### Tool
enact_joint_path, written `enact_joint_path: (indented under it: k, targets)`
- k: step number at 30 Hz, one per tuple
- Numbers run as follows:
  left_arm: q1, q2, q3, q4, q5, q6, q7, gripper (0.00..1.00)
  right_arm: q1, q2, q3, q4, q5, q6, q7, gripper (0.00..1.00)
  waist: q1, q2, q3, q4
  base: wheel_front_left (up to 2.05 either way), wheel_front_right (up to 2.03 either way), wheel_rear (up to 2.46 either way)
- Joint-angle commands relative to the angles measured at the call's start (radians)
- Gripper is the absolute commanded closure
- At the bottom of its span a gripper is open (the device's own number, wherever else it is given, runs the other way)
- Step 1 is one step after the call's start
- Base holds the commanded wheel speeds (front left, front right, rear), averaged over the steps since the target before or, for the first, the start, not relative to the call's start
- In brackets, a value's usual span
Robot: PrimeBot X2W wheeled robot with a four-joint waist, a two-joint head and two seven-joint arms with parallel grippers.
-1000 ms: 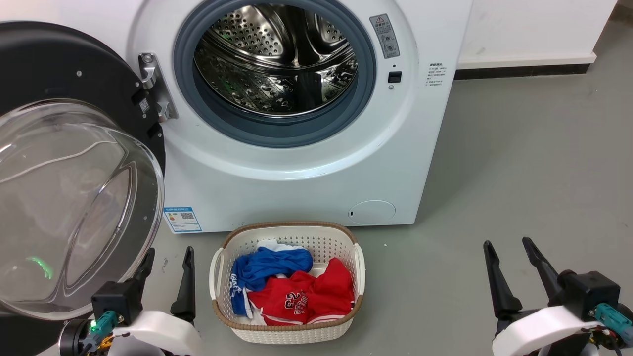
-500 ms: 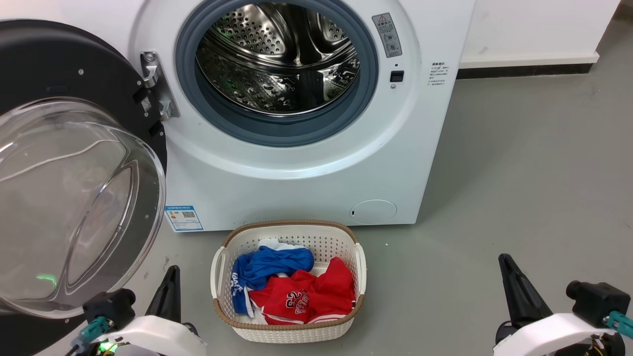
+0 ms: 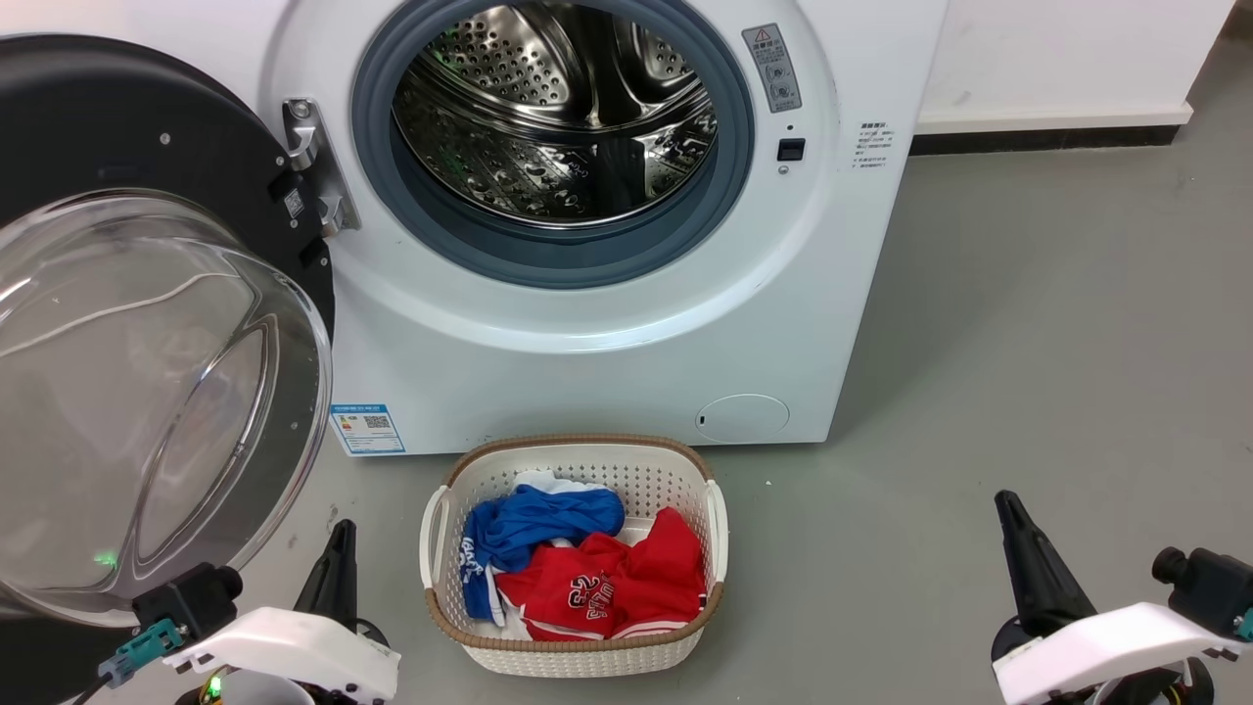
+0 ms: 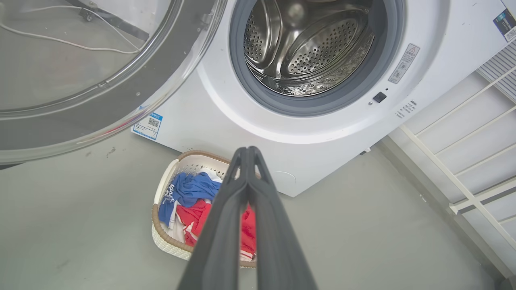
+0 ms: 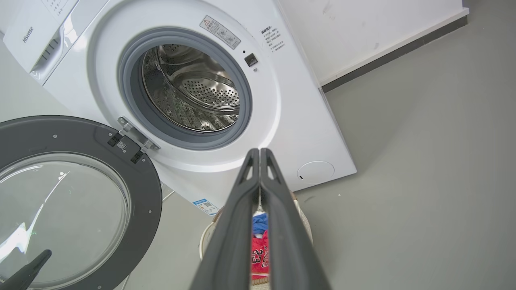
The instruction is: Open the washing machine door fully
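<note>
We find the washing machine door (image 3: 147, 372) swung wide on its hinge to the left of the steel drum opening (image 3: 553, 117), so we judge the task done, or all but. The left tool (image 4: 248, 151) and right tool (image 5: 259, 152) are closed and empty, low on either side of the laundry basket (image 3: 573, 443).

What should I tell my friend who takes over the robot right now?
Left gripper: shut, empty, low near the door's bottom edge, fingertips apart from it.
Right gripper: shut, empty, over the floor to the right of the laundry basket.
Washing machine door: swung wide to the machine's left on its hinge; drum opening fully uncovered.
Done: the door looks fully open.
Left: probably nothing; perhaps check whether it swings any further.
</note>
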Motion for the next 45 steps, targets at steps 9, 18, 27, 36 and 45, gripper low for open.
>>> enact_joint_path:
  k: [9,18,27,36,45]
  targets:
    - [-0.039,-0.023,0.047,-0.002,-0.12,-0.034,0.032,1.0,-0.046,-0.011,-0.007,0.011,0.163,0.0,0.011,1.0,0.0,0.0,0.002,0.004,0.0,0.0,0.0]
    - [-0.047,-0.047,0.079,0.006,-0.214,-0.059,0.057,1.0,-0.06,-0.013,-0.013,0.03,0.288,0.0,0.021,1.0,0.0,0.0,0.003,0.007,0.0,0.0,0.0]
    - [-0.054,-0.07,0.108,0.014,-0.301,-0.082,0.079,1.0,-0.074,-0.014,-0.02,0.049,0.403,0.0,0.032,1.0,0.0,0.0,0.005,0.011,0.0,0.0,0.0]
    - [-0.061,-0.089,0.133,0.021,-0.372,-0.101,0.098,1.0,-0.087,-0.015,-0.026,0.063,0.494,0.0,0.041,1.0,0.0,0.0,0.007,0.014,0.0,0.0,0.0]
    - [-0.067,-0.108,0.159,0.028,-0.445,-0.121,0.119,1.0,-0.097,-0.015,-0.033,0.08,0.591,0.0,0.05,1.0,0.0,0.0,0.008,0.017,0.0,0.0,0.0]
